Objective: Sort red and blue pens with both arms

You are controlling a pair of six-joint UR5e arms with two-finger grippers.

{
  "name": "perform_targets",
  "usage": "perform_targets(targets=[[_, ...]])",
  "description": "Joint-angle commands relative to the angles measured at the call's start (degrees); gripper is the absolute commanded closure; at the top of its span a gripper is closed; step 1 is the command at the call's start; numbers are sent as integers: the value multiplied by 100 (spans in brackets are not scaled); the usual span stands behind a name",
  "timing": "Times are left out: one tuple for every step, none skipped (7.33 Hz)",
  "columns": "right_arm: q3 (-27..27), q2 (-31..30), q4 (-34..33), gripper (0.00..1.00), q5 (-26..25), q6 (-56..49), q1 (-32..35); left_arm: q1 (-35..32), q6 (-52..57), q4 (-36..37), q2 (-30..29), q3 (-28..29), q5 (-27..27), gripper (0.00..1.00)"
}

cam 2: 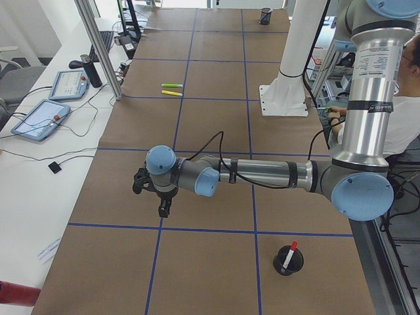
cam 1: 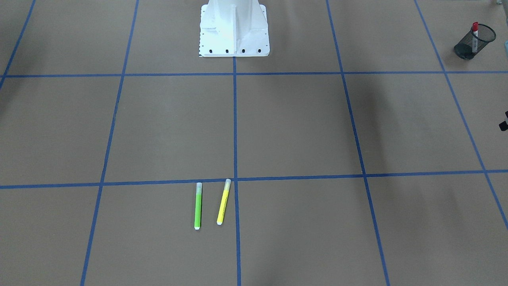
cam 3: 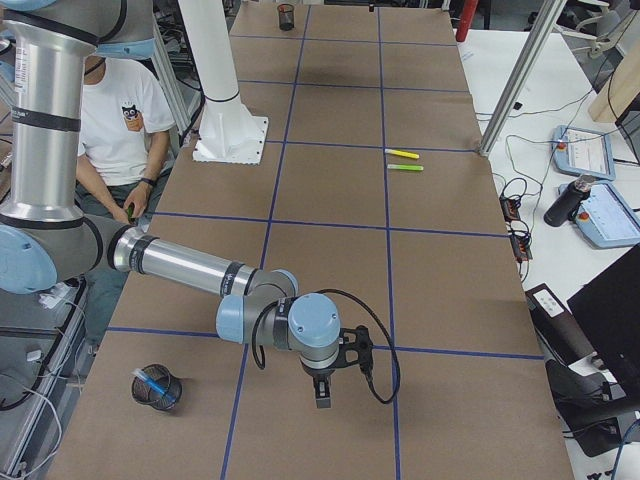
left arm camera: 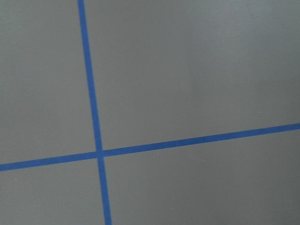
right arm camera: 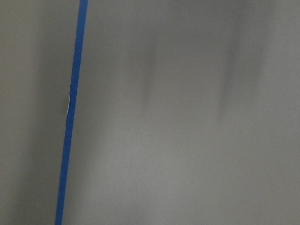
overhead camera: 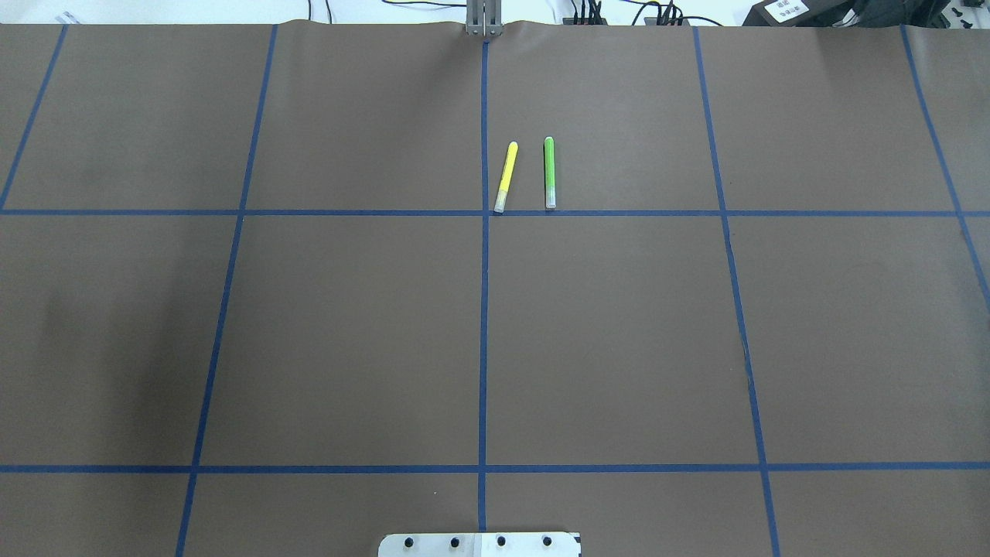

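The red-capped white marker (cam 1: 475,37) stands in a black mesh cup (cam 1: 474,43) on the table's left-arm end; the same marker (cam 2: 289,254) shows in the exterior left view. The blue highlighter (cam 3: 152,382) lies slanted in a second mesh cup (cam 3: 157,388) at the right-arm end. My left gripper (cam 2: 161,207) hangs high over bare paper, away from its cup. My right gripper (cam 3: 322,394) hovers over bare paper, to the side of its cup. Only the side views show them, and both are open. Both wrist views show only paper and blue tape.
A green highlighter (overhead camera: 549,172) and a yellow highlighter (overhead camera: 506,176) lie side by side near the table's far middle. The white robot pedestal (cam 1: 234,28) stands at the near edge. A seated person (cam 3: 115,130) is behind the robot. Control pendants (cam 2: 46,118) lie on a side bench.
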Motion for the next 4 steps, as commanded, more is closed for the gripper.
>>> perform_targets(targets=[[17,235,357,0,7,779,-415,-7,-57,7,94,-114,3,0],[52,272,357,0,25,1121,-687,1,-127,103,85,-184,-58,0],[61,350,357,0,34,1307,-847,-7,-267,312,76,-341,-85,0],[140,403,348,0,34,1353,-961,-25,-260,837,15,-543,-233,0]])
